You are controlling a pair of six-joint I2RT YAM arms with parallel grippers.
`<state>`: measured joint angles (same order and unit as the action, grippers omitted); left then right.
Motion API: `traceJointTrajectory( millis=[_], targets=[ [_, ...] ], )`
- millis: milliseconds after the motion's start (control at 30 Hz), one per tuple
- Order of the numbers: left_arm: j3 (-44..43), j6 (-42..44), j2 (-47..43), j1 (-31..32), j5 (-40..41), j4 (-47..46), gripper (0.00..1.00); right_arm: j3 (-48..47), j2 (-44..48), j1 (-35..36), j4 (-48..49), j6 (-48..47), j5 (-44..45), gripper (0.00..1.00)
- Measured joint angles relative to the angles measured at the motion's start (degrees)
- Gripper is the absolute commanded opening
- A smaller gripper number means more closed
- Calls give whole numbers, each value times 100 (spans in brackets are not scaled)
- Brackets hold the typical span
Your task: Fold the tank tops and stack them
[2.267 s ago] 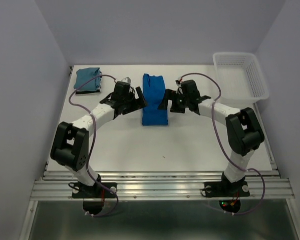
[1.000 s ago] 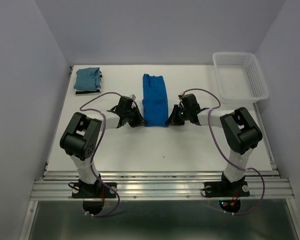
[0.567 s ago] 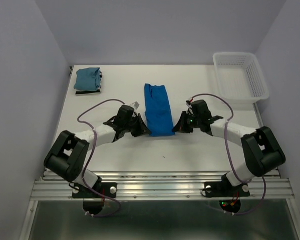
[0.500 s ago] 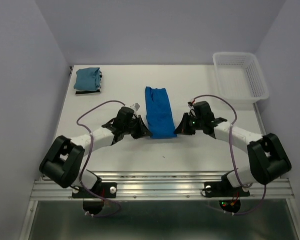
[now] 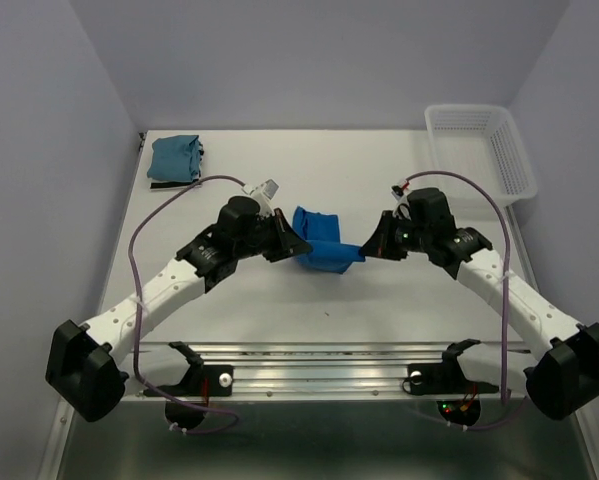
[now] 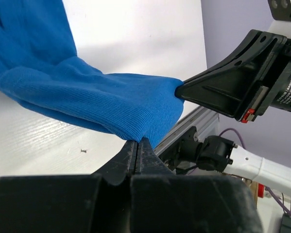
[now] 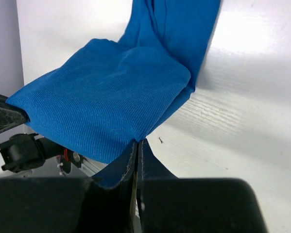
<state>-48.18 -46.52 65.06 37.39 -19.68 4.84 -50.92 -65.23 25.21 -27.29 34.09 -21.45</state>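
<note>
Lifting the near end, your left pincer [image 6: 138, 143] and right pincer [image 7: 137, 142] each clamp a corner of the bright royal-blue ribbed tank top [image 5: 320, 251]. A second ago it lay flat mid-tabletop [image 5: 279, 300], so the fold has begun.

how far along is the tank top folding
Done: the teal top lies folded at the far left corner, with a dark edge under it, likely another folded top. In hand: the left gripper and right gripper are each shut on the near end of the blue top, held up mid-fold. Left: finish that fold and stack it on the teal top.
</note>
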Motion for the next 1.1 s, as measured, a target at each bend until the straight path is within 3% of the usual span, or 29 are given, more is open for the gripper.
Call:
traceJointTrajectory(
  millis=[167,367,1100],
  targets=[
    [-481,125,243,-50,181,157,0,-643,-450,0,-146,-142,109,1],
    [-535,142,667,-544,199,190,0,-1281,-1305,-164,-247,-323,-70,1],
    [-1620,614,3005,-1674,-839,-175,0,-2710,-3486,-702,-44,-365,-487,1]
  ],
)
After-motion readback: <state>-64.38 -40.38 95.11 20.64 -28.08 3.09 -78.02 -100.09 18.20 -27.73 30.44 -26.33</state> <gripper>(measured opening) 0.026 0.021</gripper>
